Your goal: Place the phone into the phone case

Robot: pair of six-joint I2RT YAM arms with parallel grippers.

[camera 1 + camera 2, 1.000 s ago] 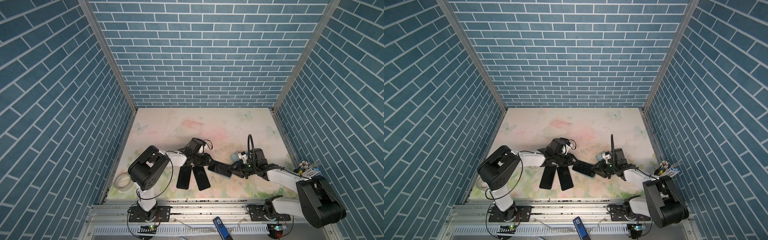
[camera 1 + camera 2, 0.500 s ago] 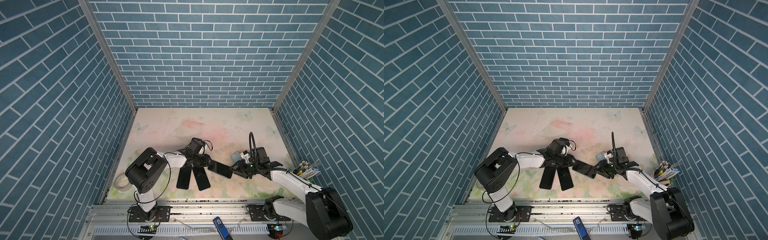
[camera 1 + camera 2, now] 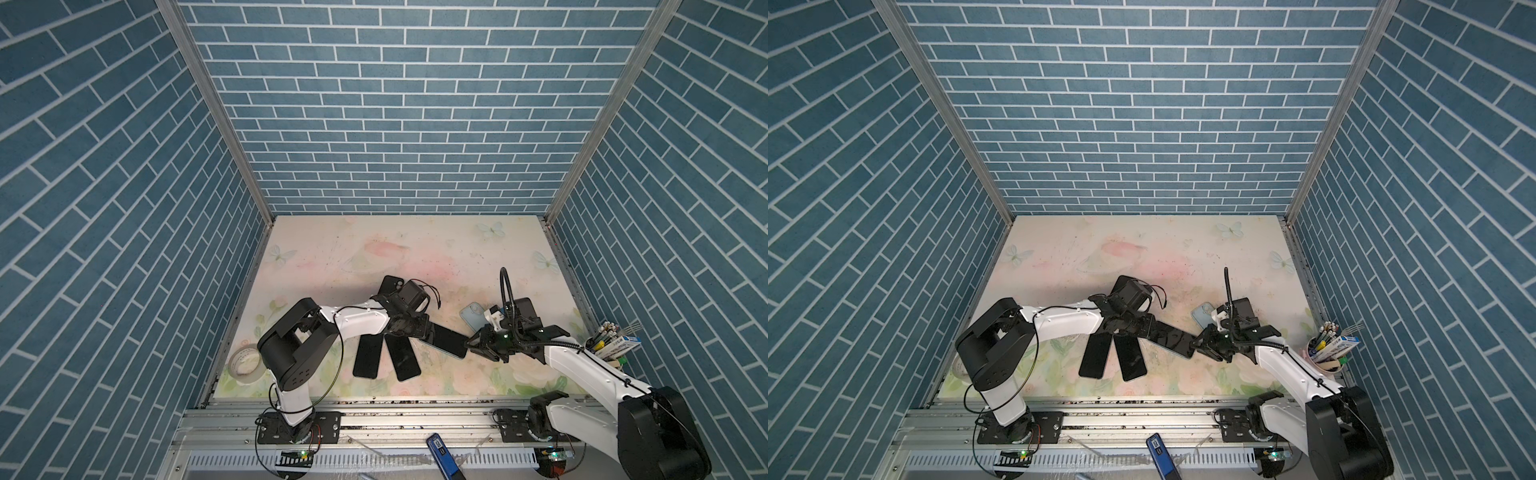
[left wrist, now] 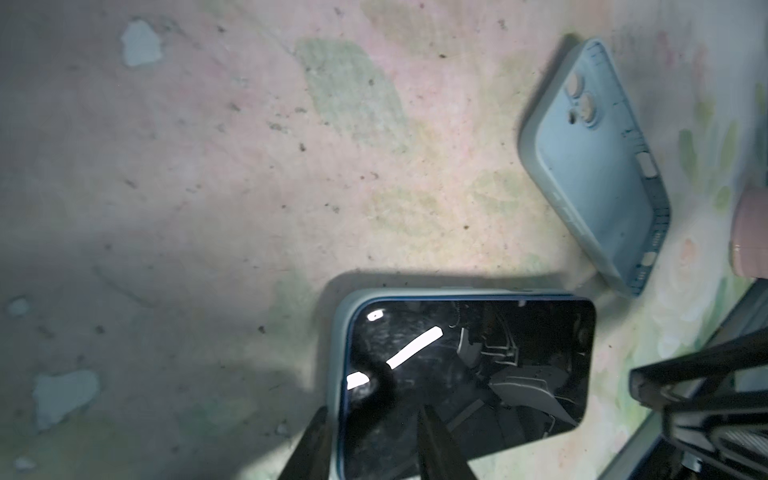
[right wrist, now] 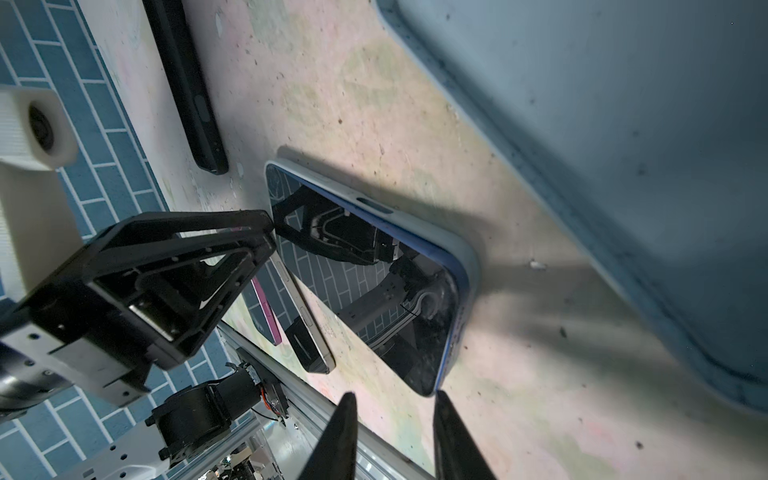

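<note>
The phone (image 3: pixel 446 340) (image 3: pixel 1173 338), dark screen up, lies in a pale blue phone case (image 4: pixel 338 332) near the table's front middle. Its blue edge (image 5: pixel 457 299) shows above the case rim. My left gripper (image 3: pixel 420 329) (image 4: pixel 374 409) is at the phone's left end, open. One finger is outside the case's short left edge and the other rests over the screen. My right gripper (image 3: pixel 473 345) (image 5: pixel 395 395) is at the opposite end, open, with nothing between its fingers. One of its fingertips (image 5: pixel 440 399) is just short of the phone's corner.
A second, empty pale blue case (image 3: pixel 471 318) (image 4: pixel 594 166) lies just behind the right gripper. Two black phones (image 3: pixel 368 355) (image 3: pixel 401 357) lie fanned at the front. A black case (image 3: pixel 390 286) is behind the left wrist. Tape roll (image 3: pixel 245 361) at left, pen cup (image 3: pixel 611 345) at right.
Both grippers' jaws have narrowed. The right arm's elbow has swung out toward the front right. The phone has stayed in about the same place.
</note>
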